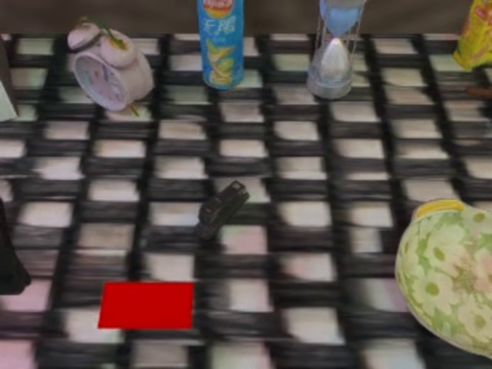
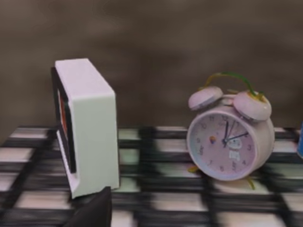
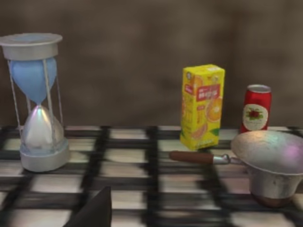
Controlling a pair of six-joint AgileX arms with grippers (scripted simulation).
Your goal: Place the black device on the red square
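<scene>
The black device (image 1: 221, 207) lies on its side on the checkered table, near the middle and slanted. The red square (image 1: 147, 304) is flat on the table, nearer the front and to the left of the device, about two cells away and bare. My left arm (image 1: 9, 257) shows as a dark shape at the left edge, far from both. In the left wrist view only one dark fingertip (image 2: 97, 210) shows, with nothing against it. My right arm is outside the top view. Its wrist view also shows a single fingertip (image 3: 97, 210) over bare table.
A pink alarm clock (image 1: 111, 68), a blue can (image 1: 221, 42) and an hourglass (image 1: 335, 50) stand along the back. A yellow juice carton (image 1: 475, 34) is at the back right, and a green flowered bowl (image 1: 453, 273) at the right. A white box (image 2: 87, 127) stands beside the clock.
</scene>
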